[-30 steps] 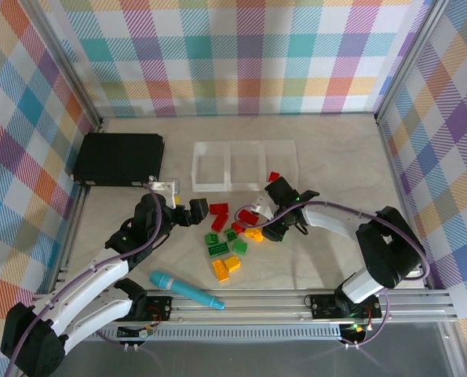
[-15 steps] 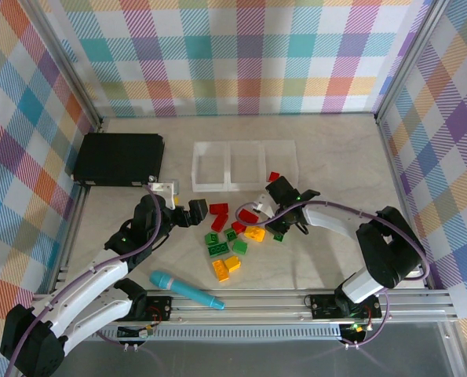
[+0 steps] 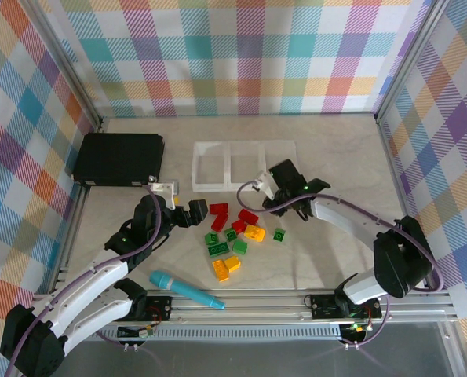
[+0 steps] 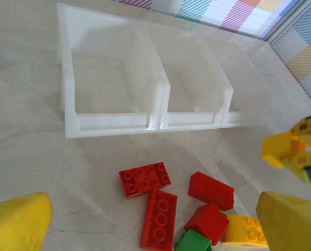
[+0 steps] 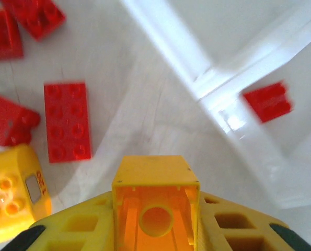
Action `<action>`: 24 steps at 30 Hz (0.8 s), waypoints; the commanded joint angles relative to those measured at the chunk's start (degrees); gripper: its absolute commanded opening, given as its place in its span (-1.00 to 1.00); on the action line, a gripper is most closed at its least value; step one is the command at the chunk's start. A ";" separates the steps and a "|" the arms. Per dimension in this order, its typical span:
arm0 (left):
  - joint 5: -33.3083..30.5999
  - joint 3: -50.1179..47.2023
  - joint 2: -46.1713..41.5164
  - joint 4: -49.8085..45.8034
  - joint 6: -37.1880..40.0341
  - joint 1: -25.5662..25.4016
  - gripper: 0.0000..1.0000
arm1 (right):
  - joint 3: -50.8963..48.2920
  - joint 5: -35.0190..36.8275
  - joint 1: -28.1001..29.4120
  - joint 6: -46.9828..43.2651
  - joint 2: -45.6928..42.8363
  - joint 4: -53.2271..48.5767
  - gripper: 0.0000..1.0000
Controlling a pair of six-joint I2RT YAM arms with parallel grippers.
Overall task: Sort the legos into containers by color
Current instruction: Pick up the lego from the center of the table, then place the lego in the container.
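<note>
Red, green and yellow legos (image 3: 233,234) lie scattered on the table in front of the three clear containers (image 3: 245,147). My right gripper (image 3: 268,188) hangs just before the middle and right containers, shut on a yellow lego (image 5: 155,193) shown hollow side up between its yellow fingers (image 5: 233,225). A small red lego (image 5: 267,102) lies inside the container beyond the wall (image 5: 207,78). My left gripper (image 3: 187,214) stands open at the left of the pile, with red legos (image 4: 145,179) ahead of its fingers (image 4: 16,225); nothing sits between them.
A black case (image 3: 119,159) lies at the back left. A teal marker (image 3: 186,289) rests near the front rail. A lone green lego (image 3: 279,234) sits right of the pile. Bare table spreads out to the right.
My right gripper closed on the yellow lego and carried it up and back toward the containers. The green lego it stood beside is uncovered. The left arm has not moved.
</note>
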 commanded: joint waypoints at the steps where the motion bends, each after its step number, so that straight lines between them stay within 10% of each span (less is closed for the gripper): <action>1: -0.05 -0.33 -0.38 0.11 0.89 -0.49 0.99 | 4.81 -0.76 -0.35 1.34 -0.56 -0.45 -0.41; 24: -1.38 -0.08 -2.32 -3.08 0.56 -0.49 0.99 | 39.12 -2.92 -0.96 -12.65 34.22 -2.13 -0.36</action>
